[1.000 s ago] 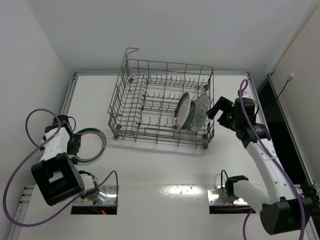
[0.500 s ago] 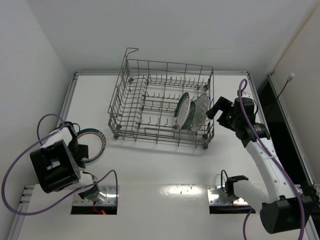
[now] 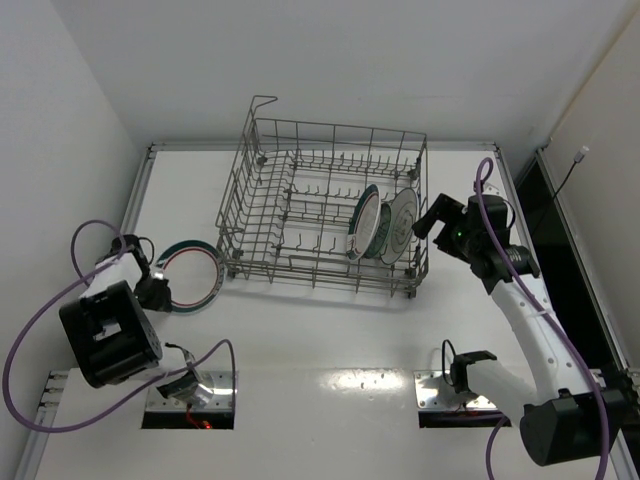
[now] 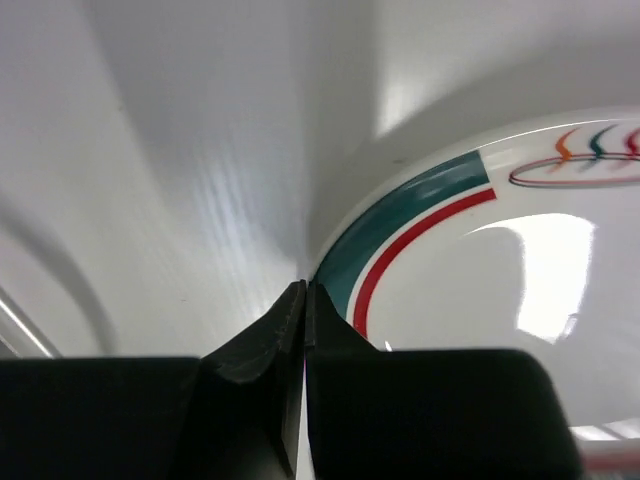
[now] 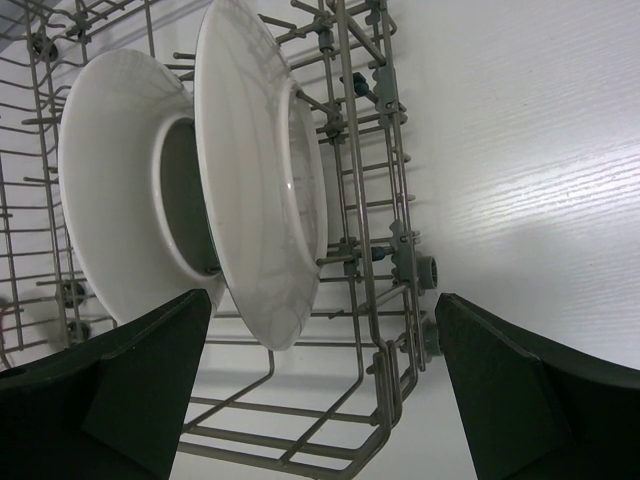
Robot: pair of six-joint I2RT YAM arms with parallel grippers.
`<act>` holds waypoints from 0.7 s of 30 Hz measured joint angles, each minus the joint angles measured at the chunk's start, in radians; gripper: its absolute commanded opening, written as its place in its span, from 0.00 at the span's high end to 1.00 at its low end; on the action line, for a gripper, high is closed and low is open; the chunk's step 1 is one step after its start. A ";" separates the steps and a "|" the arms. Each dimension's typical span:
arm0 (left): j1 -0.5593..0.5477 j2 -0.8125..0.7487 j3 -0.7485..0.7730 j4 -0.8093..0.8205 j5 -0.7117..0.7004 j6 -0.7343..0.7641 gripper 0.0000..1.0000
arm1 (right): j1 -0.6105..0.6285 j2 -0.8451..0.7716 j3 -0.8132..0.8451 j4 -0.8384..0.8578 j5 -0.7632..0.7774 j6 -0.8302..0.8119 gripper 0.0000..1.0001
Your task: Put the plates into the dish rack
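A white plate (image 3: 197, 276) with a teal and red rim band (image 4: 400, 215) lies on the table left of the dish rack (image 3: 262, 160). My left gripper (image 3: 160, 294) is shut on its near-left rim, jaws pressed together at the edge (image 4: 304, 286). Three plates (image 3: 380, 228) stand upright between the tines at the rack's right end. Seen from the right wrist, two of them show their white backs (image 5: 262, 170), inside the rack's wire wall (image 5: 385, 150). My right gripper (image 3: 428, 218) hangs open just outside that end (image 5: 322, 298), holding nothing.
White walls close in the table on the left and at the back. A dark strip (image 3: 540, 215) runs along the right edge. Two mounting plates (image 3: 190, 395) sit at the near edge by the arm bases.
My left gripper has closed onto the plate's rim, and the plate has shifted slightly right and toward the rack. The right arm has not moved.
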 measured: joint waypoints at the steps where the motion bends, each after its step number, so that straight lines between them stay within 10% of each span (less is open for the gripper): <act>1: 0.000 -0.015 0.007 0.008 0.001 0.000 1.00 | 0.000 0.000 0.000 0.000 0.000 0.000 0.07; 15: -0.006 -0.114 0.199 0.073 0.010 -0.002 0.99 | 0.000 0.014 -0.016 0.005 -0.001 0.000 0.07; 21: -0.005 -0.116 0.128 0.069 0.025 0.020 0.53 | 0.000 0.024 -0.021 0.013 -0.012 0.000 0.07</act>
